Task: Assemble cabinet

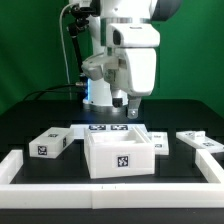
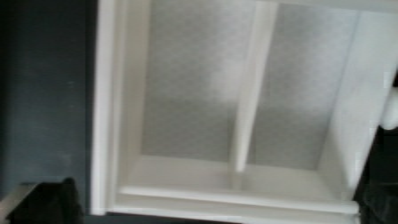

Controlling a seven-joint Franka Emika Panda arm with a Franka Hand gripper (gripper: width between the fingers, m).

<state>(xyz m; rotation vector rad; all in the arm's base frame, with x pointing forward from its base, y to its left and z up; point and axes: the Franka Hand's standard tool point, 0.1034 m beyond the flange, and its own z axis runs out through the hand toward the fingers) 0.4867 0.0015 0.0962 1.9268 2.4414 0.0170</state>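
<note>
While the white Panda arm (image 1: 125,50) hangs over the middle of the black desk (image 1: 30,115), its fingers (image 1: 135,110) stand spread wide and hold nothing, poised just above the back rim of the big open box (image 1: 120,152), the largest part of the cabinet. The box sits near the centre of the desk with its opening upward and a black-and-white square tag on the wall facing the exterior view.

Three smaller white parts lie loose around it. A tagged block (image 1: 50,143) sits well apart on the exterior view's left. A small block (image 1: 160,144) lies just beside the box on the exterior view's right, though whether the two touch cannot be told. A flat block (image 1: 200,140) rests farther out on that same side.

Behind the box, partly hidden by it, the marker board (image 1: 100,127) lies flat on the desk. A low white border rail (image 1: 20,165) runs along the front and up both sides of the working area, apart from every part.

Seen from the wrist view, the camera looks straight down into the box, showing a pale inner floor, white walls and a narrow white strip (image 2: 258,100) running across the inside. Whether that strip is a partition or only a ridge cannot be told. Dark desk shows beside the box's outer wall.
</note>
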